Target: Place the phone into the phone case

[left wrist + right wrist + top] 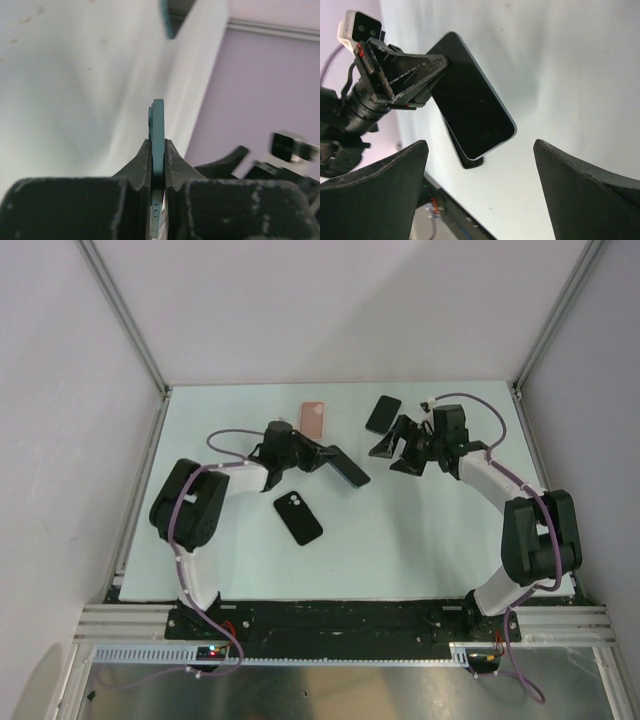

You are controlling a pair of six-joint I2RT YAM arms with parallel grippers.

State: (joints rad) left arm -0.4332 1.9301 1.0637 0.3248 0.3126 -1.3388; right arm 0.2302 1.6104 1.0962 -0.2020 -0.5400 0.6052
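My left fingers (328, 458) are shut tight on the phone (347, 469), pinching it by one short end so that it hangs clear of the desk (420, 550), near the middle. From my left wrist it runs edge-on between them, teal along its rim, with a finger pressed flat on each face. My right fingers (397, 453) are spread wide with nothing between them. They sit just to the right of the phone, pointed toward it and apart from it. From my right wrist I see its dark screen tilted, with the free end nearest me.

The pink case (314, 419) lies flat toward the far edge, beyond my left fingers and apart from the phone. A black slab (298, 517) with two pale lens rings lies flat on the near side of my left fingers; from my right wrist, part of it shows under the raised phone. The other black slab (382, 414) lies just beyond my right fingers. I cannot tell whether either slab is a case or a phone
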